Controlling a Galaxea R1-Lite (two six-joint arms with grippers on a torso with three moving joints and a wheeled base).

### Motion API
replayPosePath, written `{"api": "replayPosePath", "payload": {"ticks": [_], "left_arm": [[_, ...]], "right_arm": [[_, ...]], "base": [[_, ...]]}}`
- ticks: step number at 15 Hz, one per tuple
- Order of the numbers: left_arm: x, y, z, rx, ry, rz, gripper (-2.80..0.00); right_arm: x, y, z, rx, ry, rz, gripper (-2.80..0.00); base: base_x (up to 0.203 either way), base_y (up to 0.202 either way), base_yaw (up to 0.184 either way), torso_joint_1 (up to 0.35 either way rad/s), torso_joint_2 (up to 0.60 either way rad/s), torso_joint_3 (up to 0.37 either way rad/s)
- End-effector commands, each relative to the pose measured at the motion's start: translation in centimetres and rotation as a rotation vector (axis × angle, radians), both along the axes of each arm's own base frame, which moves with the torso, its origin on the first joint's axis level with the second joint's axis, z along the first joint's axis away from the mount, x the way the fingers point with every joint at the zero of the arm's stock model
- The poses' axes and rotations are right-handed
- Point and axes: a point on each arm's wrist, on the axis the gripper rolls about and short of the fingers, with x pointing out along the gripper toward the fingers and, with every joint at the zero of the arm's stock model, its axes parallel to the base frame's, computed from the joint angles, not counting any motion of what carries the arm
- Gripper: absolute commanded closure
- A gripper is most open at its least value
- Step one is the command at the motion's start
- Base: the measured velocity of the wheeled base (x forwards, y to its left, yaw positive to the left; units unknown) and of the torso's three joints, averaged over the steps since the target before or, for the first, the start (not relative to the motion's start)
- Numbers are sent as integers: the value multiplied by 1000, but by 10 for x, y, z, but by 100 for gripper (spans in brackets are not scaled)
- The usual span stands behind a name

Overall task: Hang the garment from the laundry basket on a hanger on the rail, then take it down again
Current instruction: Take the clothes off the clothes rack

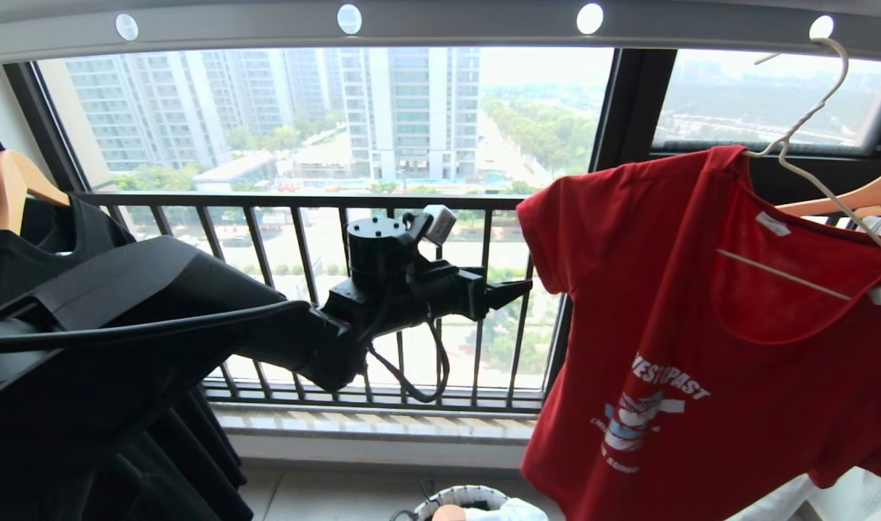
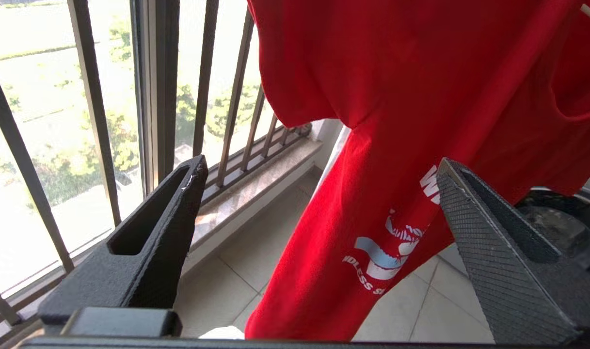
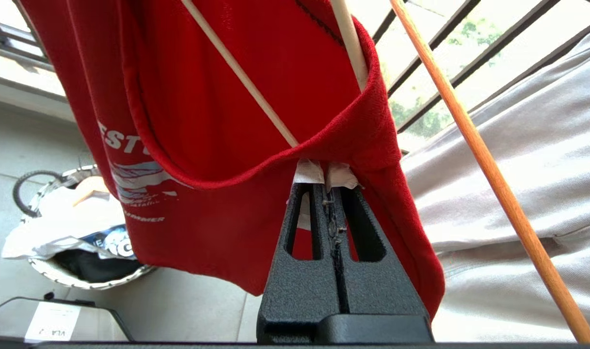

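The shirt (image 1: 701,325) hangs crooked on the hanger (image 1: 809,123), hooked into the rail (image 1: 440,25). Our right gripper (image 3: 326,177) pinches the shirt's neckline; left gripper (image 2: 319,184) gapes empty beside the sleeve. We should level it gently.

Black T-shirt (image 1: 35,246) on wooden hanger (image 1: 13,184), beside black window railing (image 1: 295,200).

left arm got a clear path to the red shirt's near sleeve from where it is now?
Probably yes. The left gripper is open, level with the window railing, just short of the red T-shirt's sleeve, with nothing between them. The right gripper is shut on the shirt's collar, away from that side.
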Motion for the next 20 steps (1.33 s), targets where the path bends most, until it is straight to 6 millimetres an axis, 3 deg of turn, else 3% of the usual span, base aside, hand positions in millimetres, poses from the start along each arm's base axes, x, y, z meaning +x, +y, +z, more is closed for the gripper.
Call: {"api": "replayPosePath", "payload": {"ticks": [1,12,16,20], "left_arm": [[-17,11,17,15,21,-4,-280],[-42,27,25,39,23,-4,-280],[-64,42,29,53,44,-3,-280],[-84,56,21,86,76,0,-280]], "right_arm": [[-14,6,6,2,-38,40,0],[-33,9,11,-5,-68,33,0],[-51,23,9,76,-46,218,0],[-60,45,17,71,-87,422,0]], "base": [[0,0,0,0,0,0],[0,0,0,0,0,0],[0,0,0,0,0,0],[0,0,0,0,0,0]]}}
